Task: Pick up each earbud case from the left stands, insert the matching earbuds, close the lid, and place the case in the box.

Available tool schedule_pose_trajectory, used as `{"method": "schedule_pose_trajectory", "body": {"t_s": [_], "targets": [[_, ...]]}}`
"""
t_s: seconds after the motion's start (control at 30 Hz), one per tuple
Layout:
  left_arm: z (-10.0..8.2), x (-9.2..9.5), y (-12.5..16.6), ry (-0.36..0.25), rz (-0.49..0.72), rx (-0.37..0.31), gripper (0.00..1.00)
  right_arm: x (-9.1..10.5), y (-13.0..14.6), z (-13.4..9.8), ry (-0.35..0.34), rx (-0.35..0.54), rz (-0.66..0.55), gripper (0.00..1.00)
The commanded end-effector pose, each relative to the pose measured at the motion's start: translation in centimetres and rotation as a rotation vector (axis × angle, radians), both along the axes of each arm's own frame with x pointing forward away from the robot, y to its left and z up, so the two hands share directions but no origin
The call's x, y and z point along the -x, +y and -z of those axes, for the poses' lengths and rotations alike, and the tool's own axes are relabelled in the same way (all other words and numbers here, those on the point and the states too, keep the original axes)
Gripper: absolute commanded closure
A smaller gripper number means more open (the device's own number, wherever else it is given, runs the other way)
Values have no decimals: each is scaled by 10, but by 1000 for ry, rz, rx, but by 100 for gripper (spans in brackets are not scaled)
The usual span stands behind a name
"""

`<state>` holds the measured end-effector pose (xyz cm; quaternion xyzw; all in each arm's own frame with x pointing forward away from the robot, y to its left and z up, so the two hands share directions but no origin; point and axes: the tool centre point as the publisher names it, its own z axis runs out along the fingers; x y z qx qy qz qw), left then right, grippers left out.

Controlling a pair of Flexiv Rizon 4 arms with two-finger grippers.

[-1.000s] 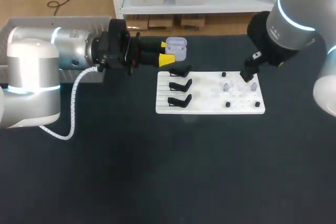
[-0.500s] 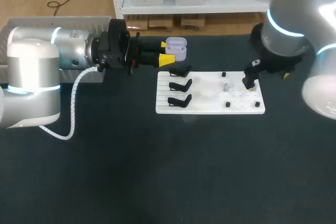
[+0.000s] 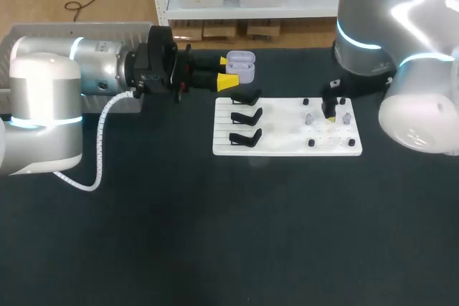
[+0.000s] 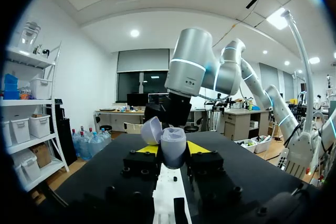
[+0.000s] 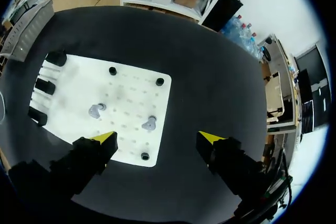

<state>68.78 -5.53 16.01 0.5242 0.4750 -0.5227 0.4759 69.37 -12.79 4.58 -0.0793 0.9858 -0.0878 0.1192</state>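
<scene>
The right gripper (image 3: pixel 330 111), seen at the right edge of the white board (image 3: pixel 280 141) a second ago, is now being carried above the board's right half, between the two earbuds (image 3: pixel 309 117), as its arm is being swung inward. In the right wrist view its fingers are being held wide apart with nothing gripped, and one earbud (image 5: pixel 149 124) is being shown on the board just ahead of the gap. The left gripper (image 3: pixel 224 73) is being kept where it was, level above the dark table (image 3: pixel 215 234) behind the board's left end, near the three black stands (image 3: pixel 247 116). The earbud case (image 3: pixel 240 66), its lid open, is being clamped between the left gripper's yellow tips, clear of the table and board.
</scene>
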Motion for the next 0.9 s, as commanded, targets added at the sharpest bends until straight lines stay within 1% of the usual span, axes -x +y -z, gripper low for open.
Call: {"method": "schedule_pose_trajectory", "body": {"t_s": [0.03,0.17,0.87,0.9], "targets": [[0,2,0,-2,-7,1,100,0,-2,5,-12,28,26,0],[0,2,0,-2,-7,1,100,-1,-5,5,-26,1,53,0],[0,2,0,-2,-7,1,100,-1,-5,5,-26,1,53,0],[0,2,0,-2,-7,1,100,-2,-3,3,-37,6,66,0]]}}
